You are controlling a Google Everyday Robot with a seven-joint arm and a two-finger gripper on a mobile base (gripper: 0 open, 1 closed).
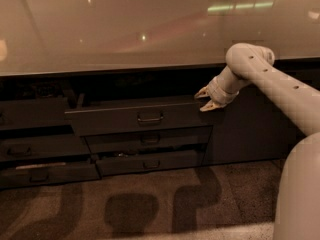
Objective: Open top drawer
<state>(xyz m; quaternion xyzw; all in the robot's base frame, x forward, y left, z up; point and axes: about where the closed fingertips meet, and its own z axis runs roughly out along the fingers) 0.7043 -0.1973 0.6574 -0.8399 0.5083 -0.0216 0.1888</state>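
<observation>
End effector [206,99] is shut at right corner of top drawer [115,120], whose interior is shadowed.

Under the desk [125,29], two slim drawer fronts [150,140] were stacked at centre, further drawers [30,149] were set leftward, and a plain door [245,129] rightward. Patterned carpet [150,209] was spread below. The claw [205,99] was held beneath the desk's front edge.

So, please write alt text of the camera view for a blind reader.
The robot's gripper sits at the right end of the top drawer, which stands partly pulled out below a glossy countertop; slimmer drawers lie beneath.
</observation>
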